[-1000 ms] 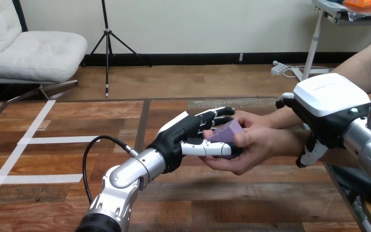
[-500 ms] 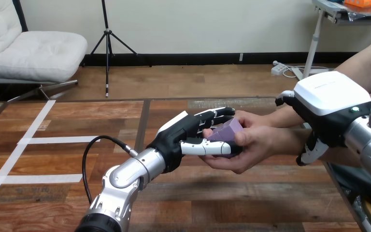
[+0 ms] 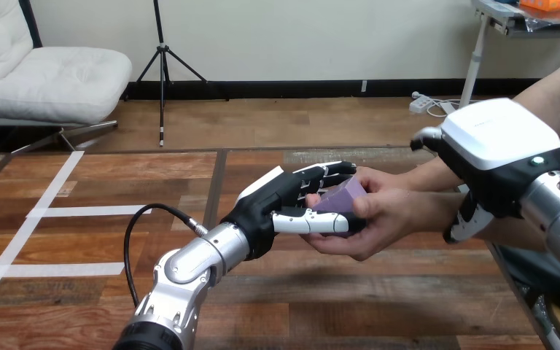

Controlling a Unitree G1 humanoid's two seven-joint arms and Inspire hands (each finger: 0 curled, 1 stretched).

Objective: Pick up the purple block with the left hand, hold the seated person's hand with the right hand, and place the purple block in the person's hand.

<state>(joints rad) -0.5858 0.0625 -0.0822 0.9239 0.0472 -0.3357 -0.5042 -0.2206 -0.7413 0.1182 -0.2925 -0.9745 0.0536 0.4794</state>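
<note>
I am at the hand-over. My left hand [image 3: 273,203] has fingers and thumb loosely open around the purple block [image 3: 344,197], which lies in the cupped palm of the person's hand [image 3: 394,219], with that hand's thumb against its side. My right hand [image 3: 492,157] sits over the person's wrist [image 3: 443,208], just behind the person's hand; whether it grips the wrist I cannot tell. The next move, as I judge it, calls for easing my left fingers further apart so the block settles in the palm, then drawing away without dragging it. Against a second ago, my right hand sits slightly higher over the wrist, while block and left hand are unchanged.
</note>
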